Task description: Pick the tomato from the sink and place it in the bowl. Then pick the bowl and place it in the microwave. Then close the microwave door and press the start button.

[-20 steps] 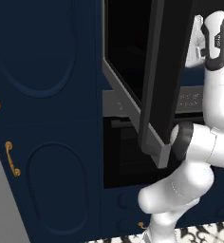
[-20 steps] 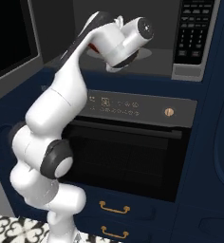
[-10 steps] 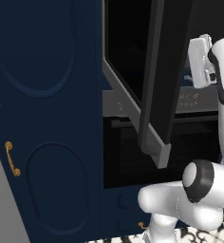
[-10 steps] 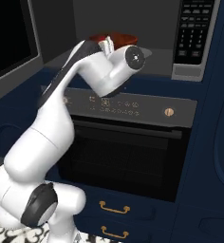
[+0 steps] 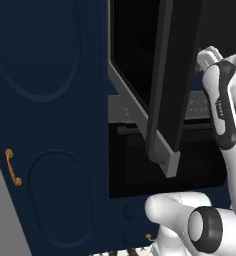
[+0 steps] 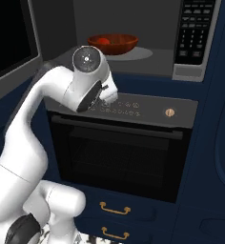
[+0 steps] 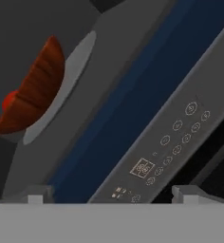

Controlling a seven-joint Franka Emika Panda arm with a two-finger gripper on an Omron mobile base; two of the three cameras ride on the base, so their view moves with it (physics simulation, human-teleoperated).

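The reddish-brown bowl (image 6: pixel 115 44) sits on the grey turntable inside the open microwave (image 6: pixel 133 62), with the red tomato (image 6: pixel 102 41) lying in it. In the hand view the bowl (image 7: pixel 34 95) and tomato (image 7: pixel 8 100) appear at the upper left. My gripper (image 7: pixel 111 195) is open with nothing between its fingertips (image 7: pixel 36 194). It hangs below and in front of the cavity, facing the oven's control strip. The microwave door (image 5: pixel 172 75) stands swung open to the left. The button panel (image 6: pixel 195 31) is at the cavity's right. The sink is out of view.
A black oven (image 6: pixel 119 157) with a touch control strip (image 7: pixel 175 142) and a bar handle sits directly under the microwave. Navy cabinet fronts (image 5: pixel 45 125) with gold handles stand to the left, and drawers (image 6: pixel 115 208) lie below the oven. My white arm (image 6: pixel 33 124) rises at the left.
My hand has drawn back out of the microwave cavity and dropped to the level of the oven's control strip. The bowl with the tomato stays inside. The gripper remains open.
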